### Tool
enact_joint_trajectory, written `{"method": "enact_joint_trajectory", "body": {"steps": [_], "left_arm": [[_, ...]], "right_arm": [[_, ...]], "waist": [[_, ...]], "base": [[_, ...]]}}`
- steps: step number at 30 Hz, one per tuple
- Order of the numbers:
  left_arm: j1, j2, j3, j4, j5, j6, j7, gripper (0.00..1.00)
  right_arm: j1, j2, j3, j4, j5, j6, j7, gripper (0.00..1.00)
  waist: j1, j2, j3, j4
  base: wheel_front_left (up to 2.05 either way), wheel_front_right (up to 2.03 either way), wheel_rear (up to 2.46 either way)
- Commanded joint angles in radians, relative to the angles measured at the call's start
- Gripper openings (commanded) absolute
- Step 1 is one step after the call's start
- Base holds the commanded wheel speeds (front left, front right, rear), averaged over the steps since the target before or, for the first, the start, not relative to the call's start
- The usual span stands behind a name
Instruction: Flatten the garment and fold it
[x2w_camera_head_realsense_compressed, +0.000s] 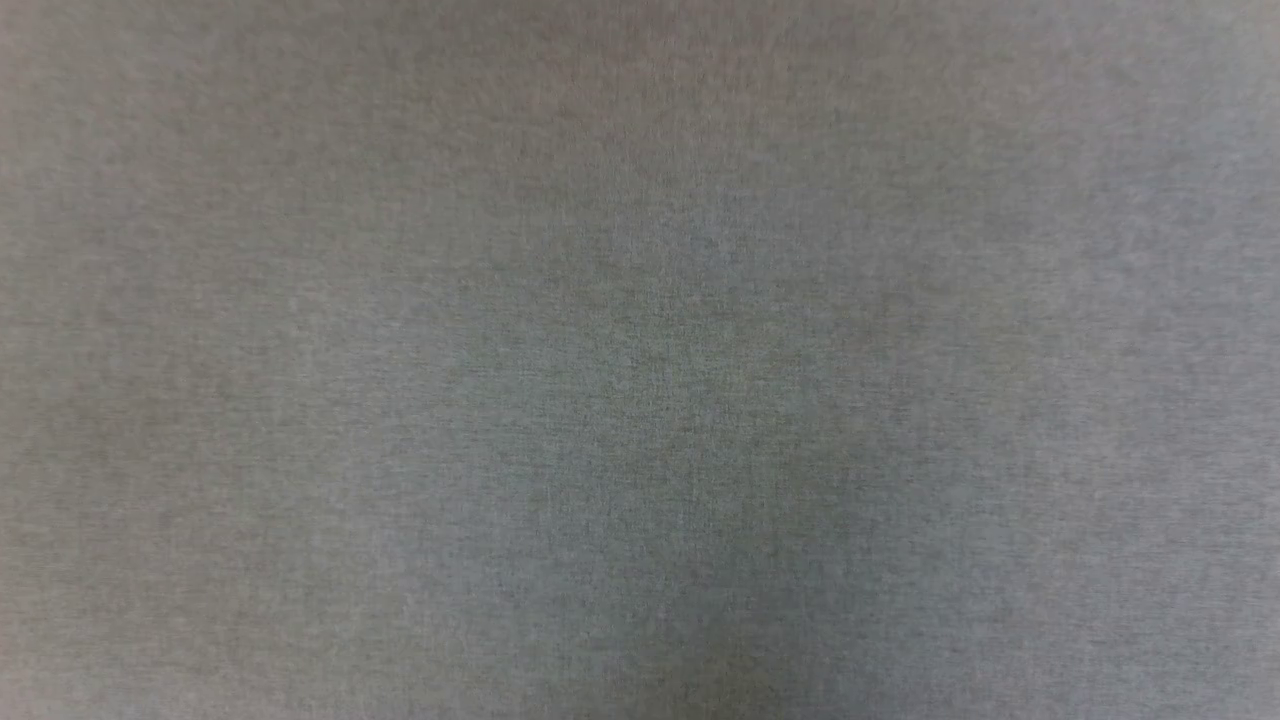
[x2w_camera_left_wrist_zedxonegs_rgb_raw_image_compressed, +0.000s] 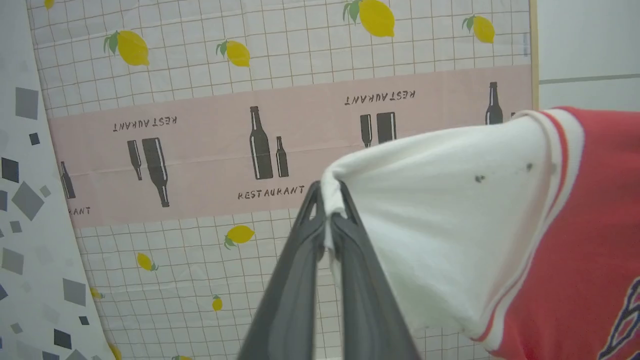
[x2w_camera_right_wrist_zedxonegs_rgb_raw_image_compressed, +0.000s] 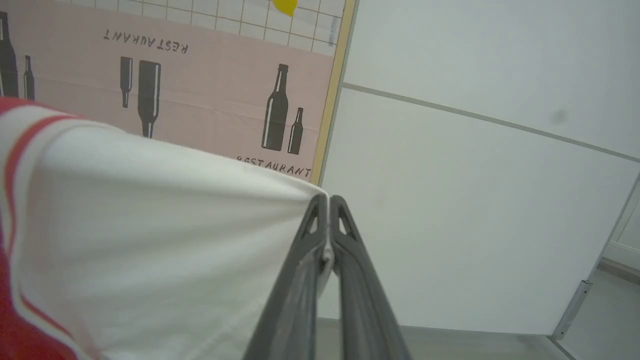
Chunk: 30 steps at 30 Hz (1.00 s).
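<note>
The left gripper (x2w_camera_left_wrist_zedxonegs_rgb_raw_image_compressed: 328, 202) is pinching the garment (x2w_camera_left_wrist_zedxonegs_rgb_raw_image_compressed: 450, 215) by a white sleeve at centre frame, its red body filling the lower right. The right gripper (x2w_camera_right_wrist_zedxonegs_rgb_raw_image_compressed: 327, 205) is clamping the other sleeve. Apparently lifted off the table, the shirt is awaiting flattening and folding.

Matt cloth garment (x2w_camera_left_wrist_zedxonegs_rgb_raw_image_compressed: 450, 225), matt plastic left end effector fingers (x2w_camera_left_wrist_zedxonegs_rgb_raw_image_compressed: 295, 280)

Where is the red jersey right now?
The jersey hangs stretched between both grippers: the left gripper pinches one white sleeve, the right gripper the other, with the lemon-print cloth beyond.
</note>
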Motion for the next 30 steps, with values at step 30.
{"method": "enact_joint_trajectory", "body": {"steps": [30], "left_arm": [[1.132,0.013,-0.281,-0.073,-0.058,-0.076,-0.087,0.0]], "right_arm": [[1.098,-0.083,0.338,-0.042,0.445,-0.002,-0.023,0.0]], "waist": [[-0.0002,0.0,-0.413,0.016]], "base": [[0.0,0.0,0.0]]}}
